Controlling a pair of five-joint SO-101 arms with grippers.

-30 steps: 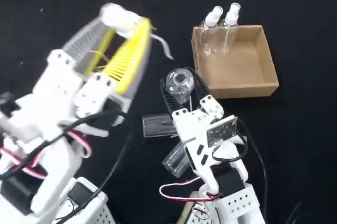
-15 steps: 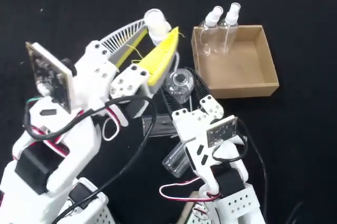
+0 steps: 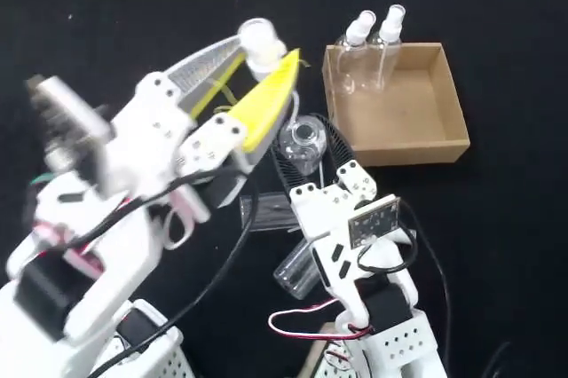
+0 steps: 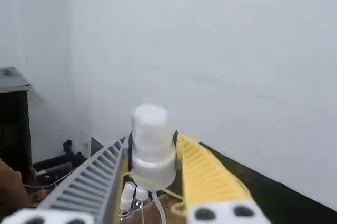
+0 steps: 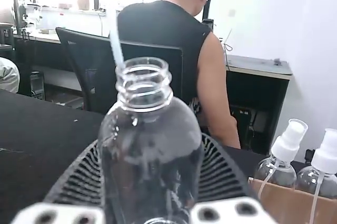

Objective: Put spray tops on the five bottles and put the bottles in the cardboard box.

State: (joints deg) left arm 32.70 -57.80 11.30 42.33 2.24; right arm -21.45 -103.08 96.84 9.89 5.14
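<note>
From above, your left gripper (image 3: 263, 57) is clenched on a spray top (image 3: 257, 38) just left of the cardboard box (image 3: 417, 149). Your right gripper (image 3: 303, 129) grasps an uncapped bottle (image 3: 303, 142) upright by the box's near-left corner, and two capped bottles (image 3: 357, 63) stand inside the box's far-left corner. Your left wrist view shows the top pinched between both fingers. Your right wrist view shows the open bottle gripped, with the box beside it.
</note>
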